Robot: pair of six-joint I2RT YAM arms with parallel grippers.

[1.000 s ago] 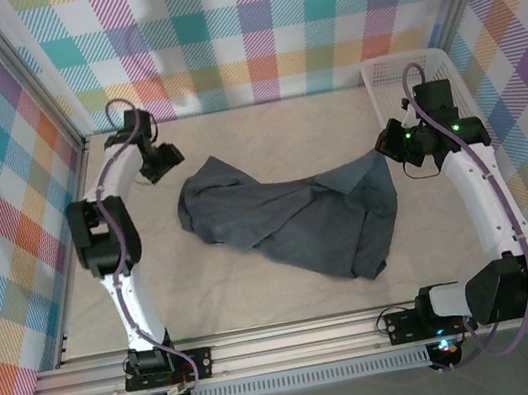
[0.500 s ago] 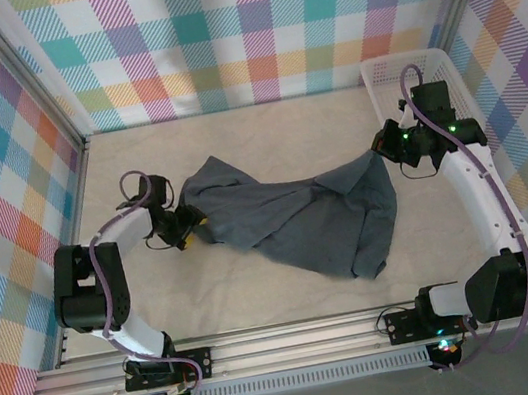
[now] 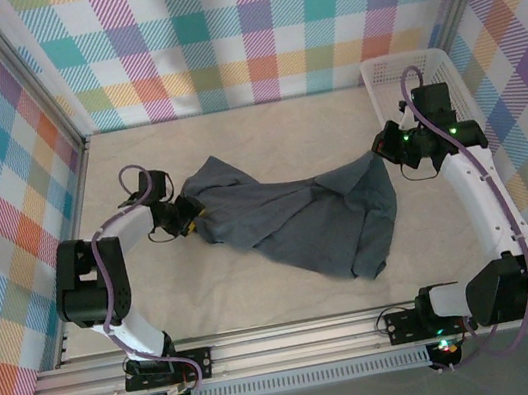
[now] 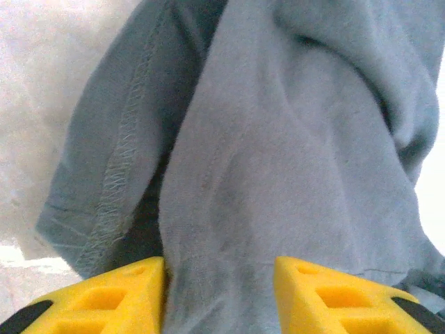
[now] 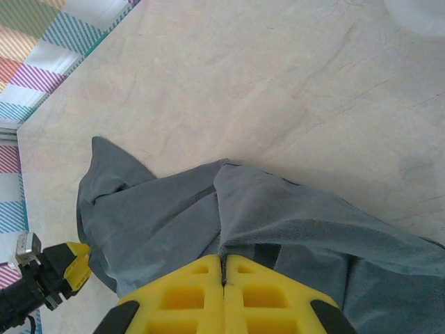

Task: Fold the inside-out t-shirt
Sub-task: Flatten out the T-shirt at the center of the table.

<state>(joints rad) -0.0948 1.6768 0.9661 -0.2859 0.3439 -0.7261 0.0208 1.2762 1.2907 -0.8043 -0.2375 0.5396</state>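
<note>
Across the middle of the worktop, the inside-out t-shirt (image 3: 288,219) lies rumpled, its right end clamped tight in my right gripper (image 5: 223,266). Left wrist cam gives detail overhead can't: left gripper (image 4: 219,282) astride a fold, gripping or not I can't tell.

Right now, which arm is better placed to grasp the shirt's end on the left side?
Left. The left gripper straddles the shirt at that end, jaws apart around the cloth. The right gripper is shut on the shirt's opposite end.
</note>
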